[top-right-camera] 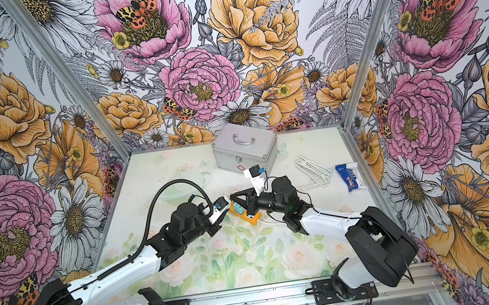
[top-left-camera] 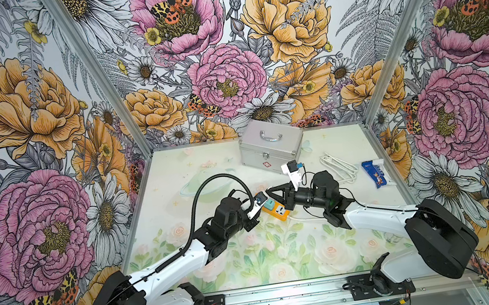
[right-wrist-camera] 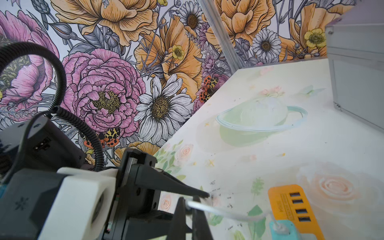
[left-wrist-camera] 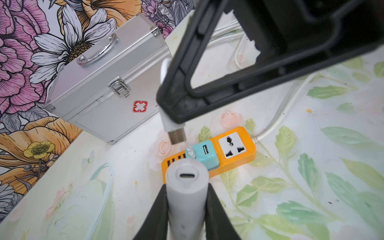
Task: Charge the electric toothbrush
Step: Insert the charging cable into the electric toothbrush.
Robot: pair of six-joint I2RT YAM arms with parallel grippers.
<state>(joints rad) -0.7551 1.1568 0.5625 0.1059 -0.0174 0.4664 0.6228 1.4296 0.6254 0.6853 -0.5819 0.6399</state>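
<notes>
Clamping the electric toothbrush (left-wrist-camera: 187, 207) — brush head out of view — left gripper (left-wrist-camera: 186, 188) faces right gripper (left-wrist-camera: 172, 116), clenched on the cable plug (left-wrist-camera: 176, 136).

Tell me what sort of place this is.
Probably a staged robot test booth, not a real room: flower-printed wall panels in a metal frame, robot arms bolted to a rail, and props like a first-aid case.

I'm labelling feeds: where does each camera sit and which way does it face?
Top views: above the arm bases, looking down at the table; left arm, right arm show.
Left wrist: behind the left jaws, facing electric toothbrush, power strip, metal case; right jaws holding cable plug show.
Right wrist: behind the right jaws, facing the left arm, side wall.
Shared: all show the power strip.
</notes>
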